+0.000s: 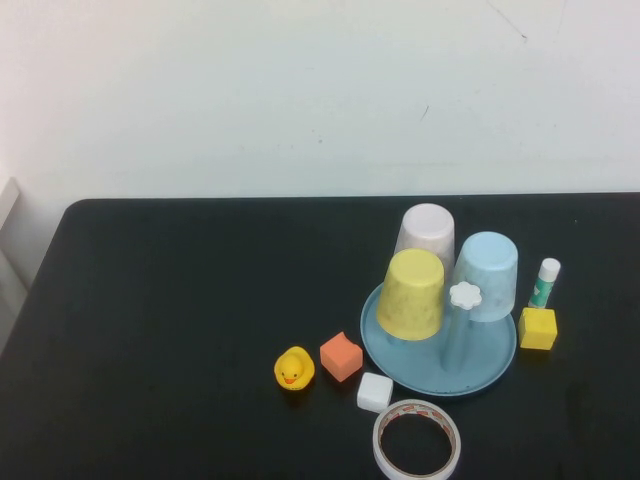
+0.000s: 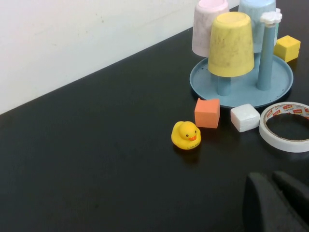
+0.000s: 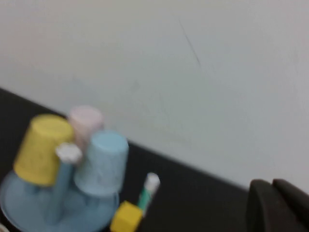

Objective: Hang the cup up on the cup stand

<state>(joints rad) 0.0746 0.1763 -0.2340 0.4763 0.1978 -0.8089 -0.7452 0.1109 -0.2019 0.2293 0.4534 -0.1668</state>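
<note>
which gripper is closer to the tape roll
Left. The left gripper sits just short of the tape roll; the right gripper is off past the glue stick.
</note>
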